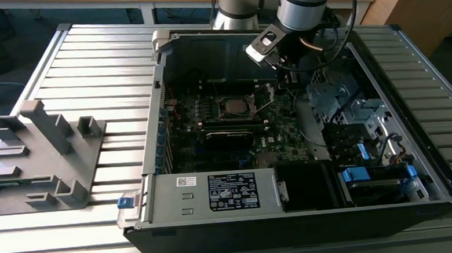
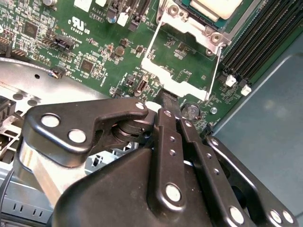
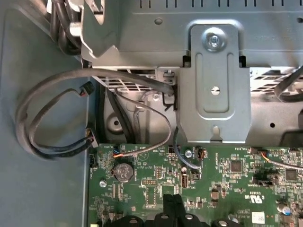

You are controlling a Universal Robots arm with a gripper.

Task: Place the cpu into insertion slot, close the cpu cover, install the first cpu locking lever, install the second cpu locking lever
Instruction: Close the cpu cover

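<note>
the gripper [image 2: 166,101] is seen in both wrist views with its two black fingers [image 3: 168,208] brought together, no gap left between them, and nothing is seen held between them. its tip is held just above the green motherboard [image 2: 94,56], beside a round coin battery [image 2: 191,111] and at the free edge of the cpu cover [image 2: 176,75]; whether that edge is touched cannot be told.

the cpu cover is swung open, away from the socket, and the board is seen through its square window. two thin wire levers [image 2: 152,41] are raised along its sides, not latched. past the cover's hinge, the cpu [image 2: 215,7] is seated in the insertion slot [image 2: 230,24], its pale metal top uncovered. dark memory slots [image 2: 255,42] are lined up just beside the socket.

in the first wrist view, looped black cables [image 3: 47,123] and a grey metal bracket [image 3: 215,80] are found past the board's edge.

in the exterior view, the arm is reached down into the open computer case [image 1: 293,230], close to the socket. a labelled power supply [image 1: 214,191] is set along the case's near side. the case is laid on a slatted table [image 1: 91,70], and a grey fixture [image 1: 46,159] is placed well apart, at the exterior view's left.
</note>
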